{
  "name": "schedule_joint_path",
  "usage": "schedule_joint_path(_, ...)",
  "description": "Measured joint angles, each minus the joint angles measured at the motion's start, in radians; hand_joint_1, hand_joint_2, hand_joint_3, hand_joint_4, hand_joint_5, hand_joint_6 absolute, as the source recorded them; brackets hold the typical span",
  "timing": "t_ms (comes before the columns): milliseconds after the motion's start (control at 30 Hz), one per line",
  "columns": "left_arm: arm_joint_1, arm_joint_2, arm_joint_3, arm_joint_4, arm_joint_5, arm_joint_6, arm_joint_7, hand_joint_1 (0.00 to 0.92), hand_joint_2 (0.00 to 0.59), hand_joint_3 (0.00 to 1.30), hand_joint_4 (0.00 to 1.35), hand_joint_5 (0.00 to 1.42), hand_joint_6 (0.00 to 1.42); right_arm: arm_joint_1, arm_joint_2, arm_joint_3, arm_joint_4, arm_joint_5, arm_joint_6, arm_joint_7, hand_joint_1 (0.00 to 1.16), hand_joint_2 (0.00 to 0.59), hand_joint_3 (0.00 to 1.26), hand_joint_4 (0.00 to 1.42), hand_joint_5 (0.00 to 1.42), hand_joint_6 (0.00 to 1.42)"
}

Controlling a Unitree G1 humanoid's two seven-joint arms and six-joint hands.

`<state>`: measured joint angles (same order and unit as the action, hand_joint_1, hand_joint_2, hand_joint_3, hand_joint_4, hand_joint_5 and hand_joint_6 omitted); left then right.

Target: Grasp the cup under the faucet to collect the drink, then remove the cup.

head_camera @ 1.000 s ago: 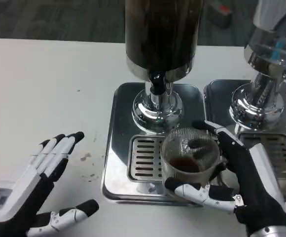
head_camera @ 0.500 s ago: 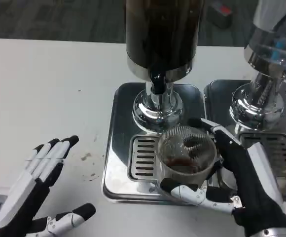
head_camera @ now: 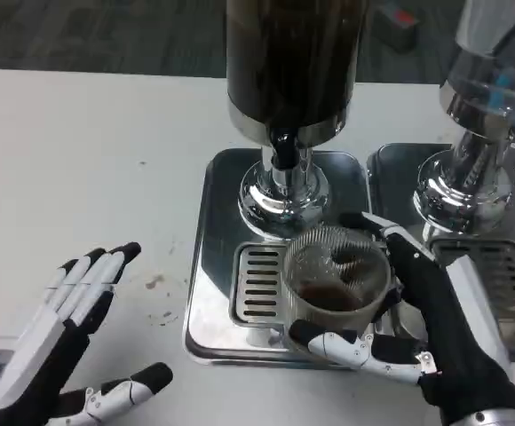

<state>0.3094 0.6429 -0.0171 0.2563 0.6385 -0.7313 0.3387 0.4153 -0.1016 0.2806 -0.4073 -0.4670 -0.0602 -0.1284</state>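
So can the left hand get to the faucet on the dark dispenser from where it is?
Probably yes. The left hand hovers open over bare table, and the faucet is exposed above the cup, which the right hand holds from the other side.

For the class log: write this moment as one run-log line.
right robot hand: grips cup | cup: above drip tray, dark drink inside | left robot hand: open
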Motion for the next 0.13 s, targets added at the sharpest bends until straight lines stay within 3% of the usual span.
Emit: schedule_joint_path(133,0.0,-0.001,0.0,0.0,-0.001,0.0,0.0,0.0,0.154,0.01,0.0,0.0,0.0,0.0,0.0,0.0,0.0,-0.001,0.0,0.0,0.92,0.264,0.28,0.52,0.61,0.81)
